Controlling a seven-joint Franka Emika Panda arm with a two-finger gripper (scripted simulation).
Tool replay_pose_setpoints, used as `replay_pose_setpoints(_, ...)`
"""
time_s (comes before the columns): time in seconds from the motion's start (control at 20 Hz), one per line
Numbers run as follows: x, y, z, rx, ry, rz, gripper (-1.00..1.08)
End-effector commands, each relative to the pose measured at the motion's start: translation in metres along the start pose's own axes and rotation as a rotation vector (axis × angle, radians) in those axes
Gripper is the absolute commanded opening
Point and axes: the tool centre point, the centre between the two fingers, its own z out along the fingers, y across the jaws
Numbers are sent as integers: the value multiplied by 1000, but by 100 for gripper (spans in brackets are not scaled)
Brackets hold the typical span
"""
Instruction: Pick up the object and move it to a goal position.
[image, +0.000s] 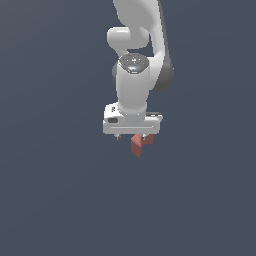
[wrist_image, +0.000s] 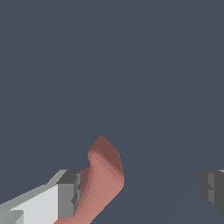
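Observation:
The object (image: 140, 144) is a small reddish-brown notched block, seen just under the white hand of the arm in the exterior view. My gripper (image: 132, 136) points down over it. In the wrist view the object (wrist_image: 104, 179) lies between the fingers, close against one grey fingertip (wrist_image: 69, 194); the other fingertip (wrist_image: 213, 188) stands far off from it. The gripper (wrist_image: 141, 192) is open wide and grips nothing. In the exterior view the hand hides most of the fingers and the object's upper part.
A plain dark grey-blue surface fills both views. The white arm (image: 134, 65) rises above the hand towards the top of the exterior view. No other objects or goal marker show.

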Motion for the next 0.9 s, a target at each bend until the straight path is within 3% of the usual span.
replay_pose_setpoints(0.0,0,0,0,0,0,0,100)
replay_pose_setpoints(0.4,-12,28,15,-6,-50,31,100)
replay_pose_setpoints(0.85,-14,25,16,-6,-49,58,100)
